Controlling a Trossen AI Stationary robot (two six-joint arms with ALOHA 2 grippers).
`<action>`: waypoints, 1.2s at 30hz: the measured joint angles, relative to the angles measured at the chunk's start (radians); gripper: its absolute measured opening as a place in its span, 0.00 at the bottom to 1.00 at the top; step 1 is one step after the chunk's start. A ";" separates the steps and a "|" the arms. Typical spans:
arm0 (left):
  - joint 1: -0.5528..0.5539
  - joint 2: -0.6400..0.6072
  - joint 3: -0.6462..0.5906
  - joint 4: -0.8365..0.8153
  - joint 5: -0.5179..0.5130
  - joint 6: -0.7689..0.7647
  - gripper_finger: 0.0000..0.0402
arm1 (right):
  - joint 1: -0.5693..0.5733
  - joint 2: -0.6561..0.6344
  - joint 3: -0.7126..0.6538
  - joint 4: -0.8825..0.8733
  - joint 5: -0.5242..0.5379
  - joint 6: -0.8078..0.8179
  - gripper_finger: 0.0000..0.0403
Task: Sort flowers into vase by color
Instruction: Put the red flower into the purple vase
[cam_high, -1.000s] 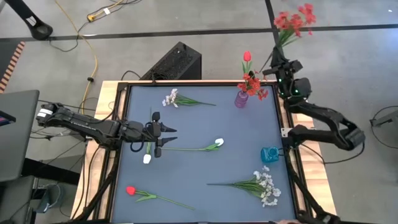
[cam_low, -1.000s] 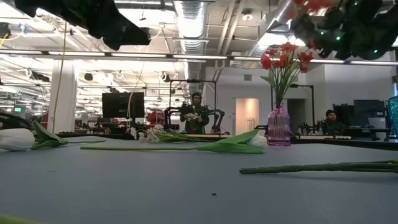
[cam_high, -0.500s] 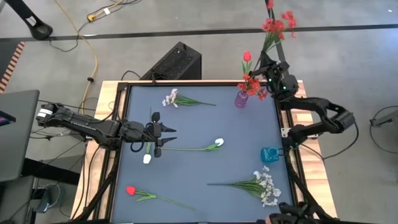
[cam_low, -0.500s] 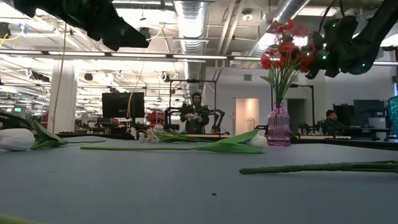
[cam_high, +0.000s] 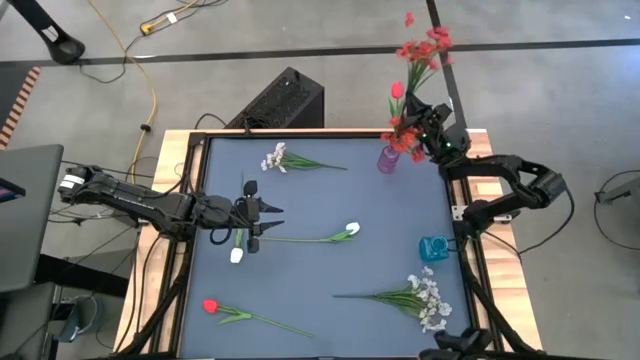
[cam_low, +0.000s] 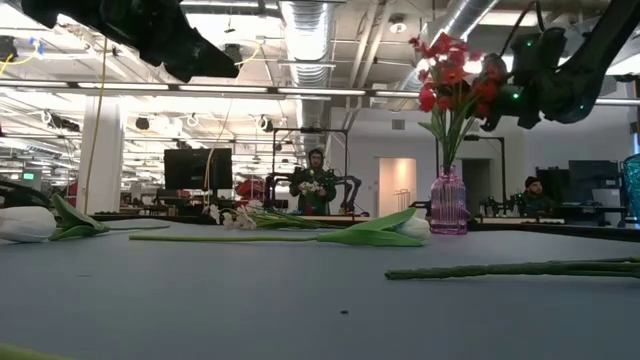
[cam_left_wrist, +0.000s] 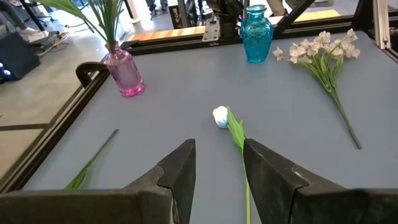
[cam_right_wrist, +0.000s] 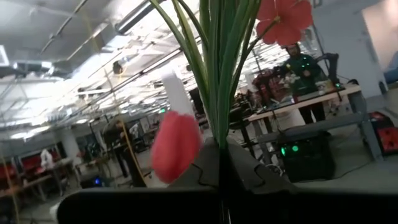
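My right gripper (cam_high: 430, 124) is shut on a red blossom spray (cam_high: 420, 46), held in the air just right of the pink glass vase (cam_high: 387, 158). That vase stands at the table's far right and holds a red tulip (cam_high: 397, 90) and red blossoms (cam_high: 404, 136). My left gripper (cam_high: 256, 222) is open and hovers high over the stem of a white tulip (cam_high: 350, 229) lying mid-table. Another white tulip (cam_high: 236, 255), a red tulip (cam_high: 210, 306) and two white sprays (cam_high: 275, 157) (cam_high: 426, 296) lie flat on the table. My right gripper pinches the red spray's bundle of green stems (cam_right_wrist: 217, 134) between its two fingers. The stems rise out of the fingers and the blossoms (cam_low: 448, 62) stand above and left of the gripper. The spray is lifted clear of the table; its lower end is hidden by the gripper.
A blue glass vase (cam_high: 433, 247) stands near the table's right edge. A raised frame (cam_high: 300, 132) runs around the dark table. A black box (cam_high: 285, 98) sits beyond the far edge. People and other benches show in the room behind.
My right gripper has carried the red spray toward the table's left and downward, closing in on the pink vase. The blossoms have swung leftward with it and now stand over the vase's own flowers. The left arm has kept still.
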 joint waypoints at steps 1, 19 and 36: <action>0.000 0.000 0.000 0.000 0.000 -0.002 0.31 | 0.006 0.000 0.000 0.000 0.000 -0.013 0.07; 0.000 0.000 0.000 -0.034 0.002 -0.034 0.31 | 0.104 -0.043 0.000 -0.118 0.017 -0.163 0.07; 0.000 0.000 0.000 -0.046 0.006 -0.062 0.31 | 0.153 -0.106 -0.143 -0.058 0.196 -0.135 0.07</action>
